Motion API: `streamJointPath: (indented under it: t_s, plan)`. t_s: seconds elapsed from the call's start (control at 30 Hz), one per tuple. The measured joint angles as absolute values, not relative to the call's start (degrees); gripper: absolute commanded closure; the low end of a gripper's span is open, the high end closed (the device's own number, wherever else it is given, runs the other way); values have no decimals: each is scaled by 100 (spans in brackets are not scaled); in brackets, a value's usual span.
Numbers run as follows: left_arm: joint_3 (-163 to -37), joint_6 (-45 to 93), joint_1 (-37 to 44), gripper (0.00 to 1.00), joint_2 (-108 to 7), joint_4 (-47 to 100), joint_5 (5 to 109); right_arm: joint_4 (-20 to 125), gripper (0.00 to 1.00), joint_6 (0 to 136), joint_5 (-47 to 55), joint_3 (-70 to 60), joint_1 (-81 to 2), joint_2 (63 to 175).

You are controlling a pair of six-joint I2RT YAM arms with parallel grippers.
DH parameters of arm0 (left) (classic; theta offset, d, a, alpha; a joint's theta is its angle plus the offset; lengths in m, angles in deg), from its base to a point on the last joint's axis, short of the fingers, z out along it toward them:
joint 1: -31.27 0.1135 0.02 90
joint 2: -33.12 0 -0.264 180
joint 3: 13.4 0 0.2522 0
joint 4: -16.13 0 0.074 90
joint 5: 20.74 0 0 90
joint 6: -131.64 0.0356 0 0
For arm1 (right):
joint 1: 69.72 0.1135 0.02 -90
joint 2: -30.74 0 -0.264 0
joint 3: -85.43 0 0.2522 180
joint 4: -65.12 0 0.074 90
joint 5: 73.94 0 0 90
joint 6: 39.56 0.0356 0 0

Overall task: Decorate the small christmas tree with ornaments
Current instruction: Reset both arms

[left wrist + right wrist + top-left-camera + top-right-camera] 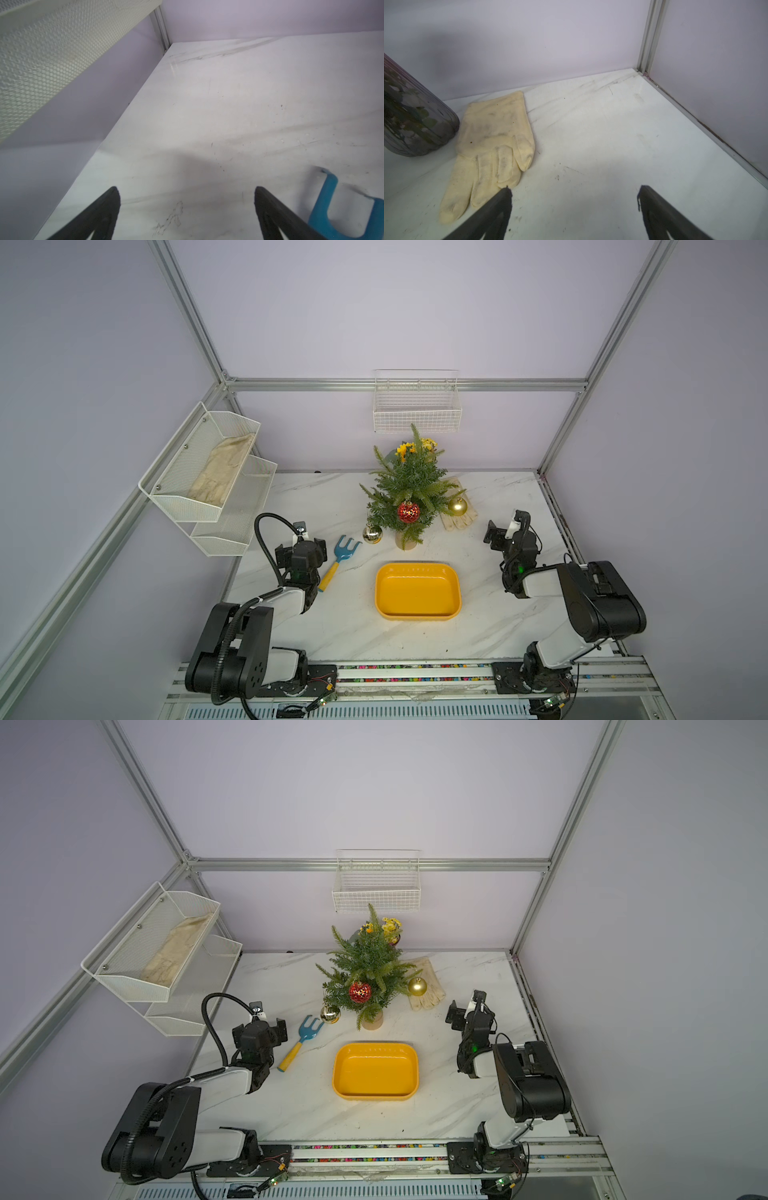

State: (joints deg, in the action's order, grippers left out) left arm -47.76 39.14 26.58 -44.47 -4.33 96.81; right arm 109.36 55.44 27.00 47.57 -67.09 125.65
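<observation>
At the far middle of the white marbled worktop (332, 626): small christmas tree (409, 485), a green bristly fir on a tan wrapped base. It stands upright, in front of a yellow-flowered plant (415, 446).

Item 1: red glitter-lattice bauble (408, 512), low on the tree's near face, among the needles.
Item 2: matte gold bauble (457, 506), at a low branch tip on the tree's right-arm side, above a cream fabric glove (492, 133).
Item 3: shiny mirror-finish gold bauble (372, 533), under the lowest branch tip on the tree's left-arm side. Whether it hangs or rests on the worktop cannot be told.

Handling, as judged: the baubles look light, hard-shelled, slick and probably brittle. Take them at the cap or loop and do not squeeze the sphere. The tree looks light, with springy branches, and a sideways push could tip it. Steady it at the base.

Claws: left claw (187, 193) has its jaws spread wide, with nothing between them and nothing touched. It sits well off the tree's left-arm side, just beside a blue plastic hand rake with yellow handle (341, 553). The right claw (575, 191) also has its jaws wide and empty. It sits off the tree's right-arm side, near the glove's fingertips.

Also: yellow oblong plastic tray (417, 616), on the tree's near side, with nothing in it.

Status, as judged: all three baubles are at the tree, so the task is done or nearly so.
</observation>
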Motion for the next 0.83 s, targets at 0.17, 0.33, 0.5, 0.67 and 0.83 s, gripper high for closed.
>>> streamJointPath:
  t_s: [0.17, 0.33, 0.5, 0.67, 0.83]
  plan:
    - [-4756, 3914, 3165, 0, -4871, -1473, 8787, 11714, 3, 5415, 2385, 4755, -6724, 13258]
    - [-4756, 3933, 3228, 0, -5673, -1890, 8199, 11825, 3, 5393, 2361, 4580, -6726, 13300]
    - [-4756, 3966, 3228, 0, -5754, -1923, 7930, 11858, 3, 5393, 2359, 4554, -6733, 13300]
    - [-4756, 3983, 3228, 0, -5754, -1978, 7823, 11867, 3, 5391, 2357, 4554, -6733, 13300]
    - [-4756, 3983, 3228, 0, -5754, -1998, 7788, 11873, 3, 5373, 2342, 4551, -6735, 13300]
